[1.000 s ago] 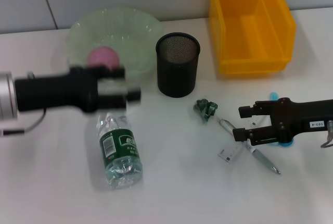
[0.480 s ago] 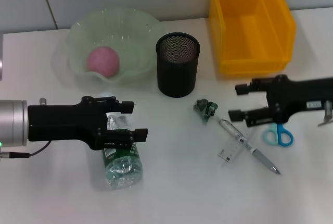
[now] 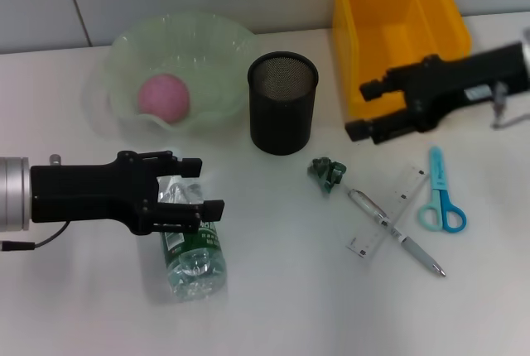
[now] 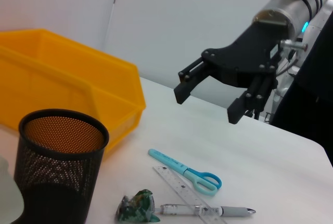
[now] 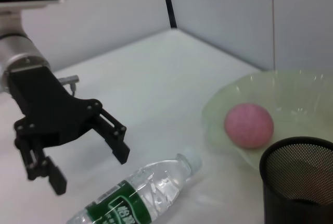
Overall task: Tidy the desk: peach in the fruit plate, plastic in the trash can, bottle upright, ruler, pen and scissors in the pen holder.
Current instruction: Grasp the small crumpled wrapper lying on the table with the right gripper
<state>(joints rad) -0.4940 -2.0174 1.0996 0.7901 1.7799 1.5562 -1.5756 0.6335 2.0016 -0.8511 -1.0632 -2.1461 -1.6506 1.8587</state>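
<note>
The pink peach (image 3: 163, 95) lies in the pale green fruit plate (image 3: 207, 31). A clear bottle (image 3: 192, 244) with a green label lies on its side, and my left gripper (image 3: 211, 185) hovers open over its cap end. The crumpled green plastic (image 3: 326, 171), the clear ruler (image 3: 387, 211), the pen (image 3: 396, 232) crossing it and the blue scissors (image 3: 441, 199) lie on the table to the right. My right gripper (image 3: 356, 110) is open and empty in front of the yellow bin (image 3: 397, 33), beyond them. The black mesh pen holder (image 3: 283, 101) stands empty in the middle.
In the left wrist view the right gripper (image 4: 205, 104) hangs above the scissors (image 4: 190, 171), ruler (image 4: 179, 187) and plastic (image 4: 136, 207). The right wrist view shows the left gripper (image 5: 88, 169) by the bottle (image 5: 135, 193), with the peach (image 5: 248, 125) behind.
My left gripper came from the plate to the bottle and drew back slightly. My right gripper lifted off the scissors area and moved back toward the yellow bin, empty.
</note>
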